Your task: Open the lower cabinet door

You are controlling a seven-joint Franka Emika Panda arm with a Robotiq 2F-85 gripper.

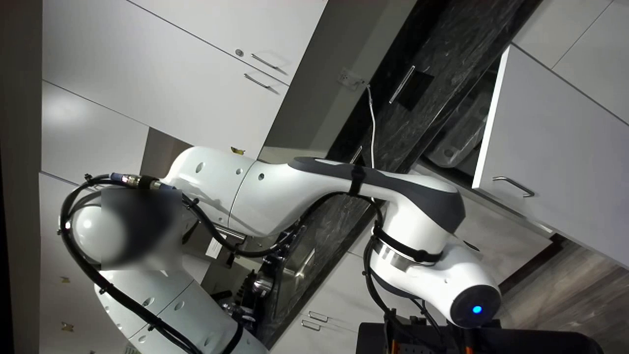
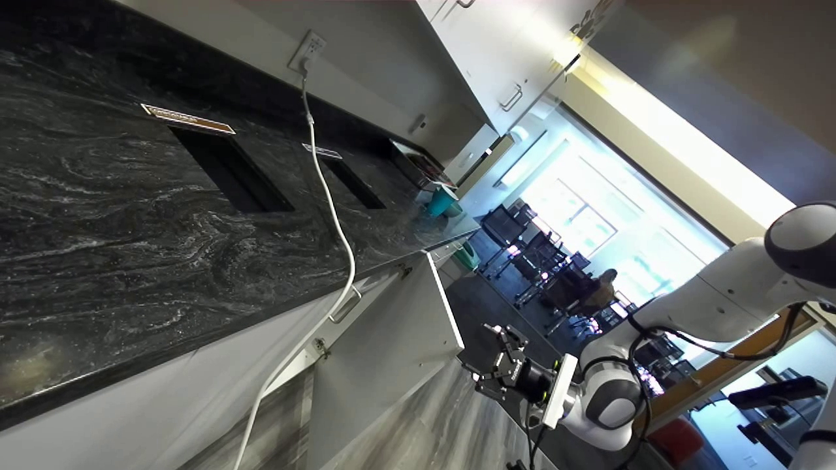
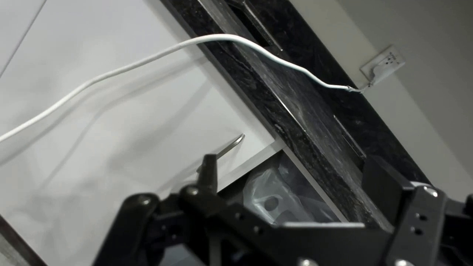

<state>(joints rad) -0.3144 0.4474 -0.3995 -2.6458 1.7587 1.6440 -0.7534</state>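
Note:
The lower cabinet door (image 1: 565, 142) is a large white panel that stands ajar, with a slim bar handle (image 1: 513, 187) near its free edge. An exterior view shows the inner face of the door (image 2: 392, 365) and its hinges. My gripper (image 2: 481, 352) is open and empty beside the free top corner of the door; I cannot tell whether they touch. In the wrist view my gripper (image 3: 295, 177) has its fingers wide apart, with the cabinet opening seen between them. The gripper is hidden in the exterior view that shows the door's front.
A neighbouring white panel (image 3: 122, 122) with its own handle (image 3: 231, 146) is beside the opening. A bin with a clear bag (image 3: 271, 195) is inside. A white cable (image 3: 96, 79) hangs from the wall outlet (image 3: 386, 64) over the dark countertop (image 2: 163, 248).

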